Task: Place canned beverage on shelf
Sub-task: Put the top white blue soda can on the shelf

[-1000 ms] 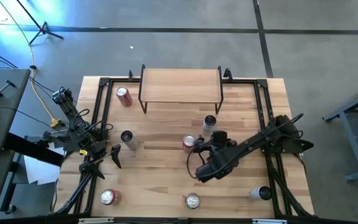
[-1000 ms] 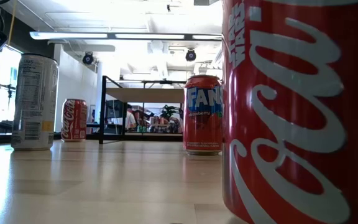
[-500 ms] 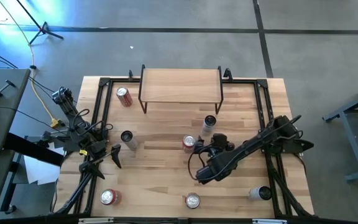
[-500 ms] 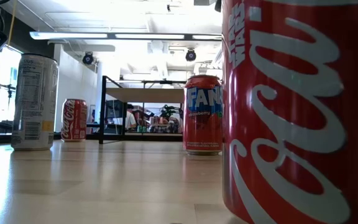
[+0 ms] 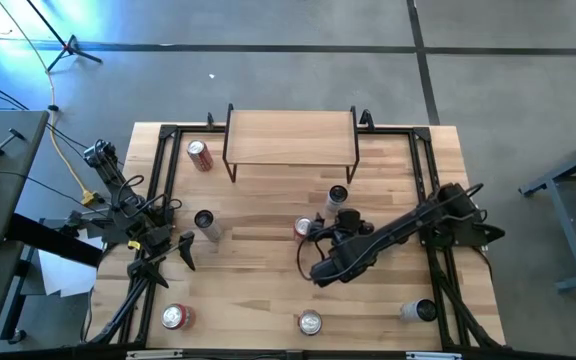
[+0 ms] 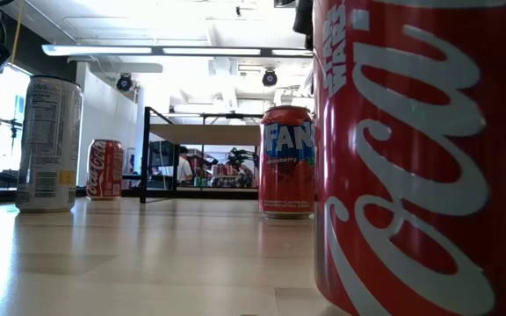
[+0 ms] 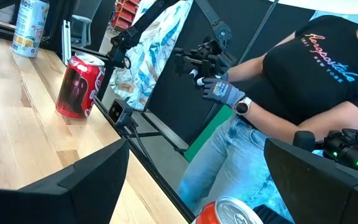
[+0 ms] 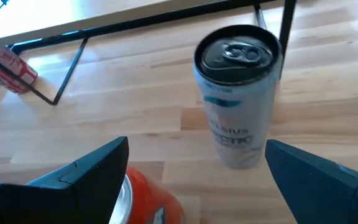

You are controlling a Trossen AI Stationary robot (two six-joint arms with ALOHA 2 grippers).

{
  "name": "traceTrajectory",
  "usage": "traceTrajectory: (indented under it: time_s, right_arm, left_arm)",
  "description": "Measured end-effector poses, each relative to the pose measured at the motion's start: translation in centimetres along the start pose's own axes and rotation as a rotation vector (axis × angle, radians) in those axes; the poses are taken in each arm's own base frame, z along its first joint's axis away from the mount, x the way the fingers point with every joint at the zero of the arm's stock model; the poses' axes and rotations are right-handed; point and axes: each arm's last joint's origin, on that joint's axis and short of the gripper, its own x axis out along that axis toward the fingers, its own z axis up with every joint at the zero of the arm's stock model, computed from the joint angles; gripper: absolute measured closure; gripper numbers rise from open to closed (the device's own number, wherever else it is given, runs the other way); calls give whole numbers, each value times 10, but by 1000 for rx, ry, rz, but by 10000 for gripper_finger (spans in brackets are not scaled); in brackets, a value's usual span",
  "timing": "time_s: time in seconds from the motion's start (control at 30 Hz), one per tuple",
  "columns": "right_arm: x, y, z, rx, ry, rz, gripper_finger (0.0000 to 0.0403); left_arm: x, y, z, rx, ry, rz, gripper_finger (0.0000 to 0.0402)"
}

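Wooden shelf [image 5: 290, 136] bare, right gripper [image 5: 320, 232] fingers spread over red can [image 5: 304, 229] (seemingly untouched), slim can [image 5: 336, 199] between, left gripper [image 5: 186, 249] fingers spread.

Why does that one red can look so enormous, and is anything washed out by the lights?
Low view: the red cola can stands right at the lens, so it fills the right of the frame; ceiling lights glare white. Right wrist view: the shelf top is washed pale.

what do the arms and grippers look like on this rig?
Both arms are dark, near-black, jointed links with black cables looped along them. The left gripper and right gripper each have two flat, wedge-shaped black fingers. A yellow tag shows on the left arm. The left arm's base carries yellow cabling.
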Motion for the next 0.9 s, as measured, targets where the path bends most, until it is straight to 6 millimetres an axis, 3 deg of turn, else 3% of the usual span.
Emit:
traceTrajectory:
  time_s: [0.67, 0.9]
  right_arm:
    - [28, 10, 17, -29, -5, -71, 37]
    - [33, 13, 20, 6, 1, -73, 60]
  left_arm:
    - [0, 0, 0, 0, 0, 0, 41]
    - [0, 0, 0, 0, 0, 0, 41]
